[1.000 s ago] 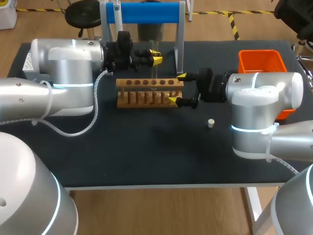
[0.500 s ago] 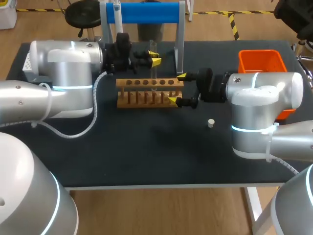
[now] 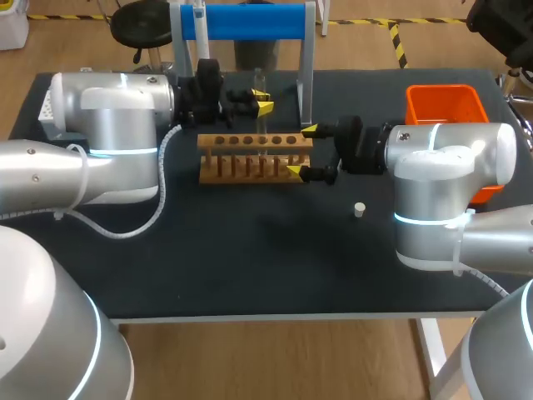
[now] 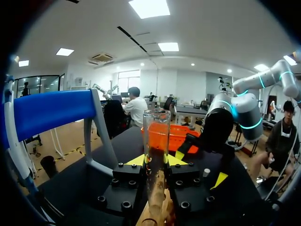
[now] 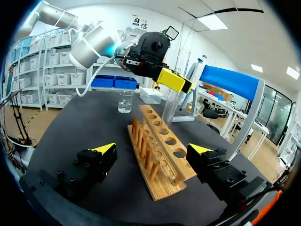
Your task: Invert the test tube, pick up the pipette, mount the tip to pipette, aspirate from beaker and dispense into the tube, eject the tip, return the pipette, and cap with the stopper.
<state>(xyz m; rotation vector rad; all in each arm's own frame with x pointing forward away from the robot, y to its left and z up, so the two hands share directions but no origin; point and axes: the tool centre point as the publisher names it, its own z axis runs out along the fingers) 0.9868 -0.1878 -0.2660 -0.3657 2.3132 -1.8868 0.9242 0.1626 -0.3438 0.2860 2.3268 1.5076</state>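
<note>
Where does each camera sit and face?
Head view: above and behind, looking down on the table; left arm and right arm show.
Left wrist view: on that wrist, facing along the left hand shut on the test tube.
Right wrist view: on that wrist, facing along the open right hand astride the rack.
Shared: the test tube, in both wrist views.
</note>
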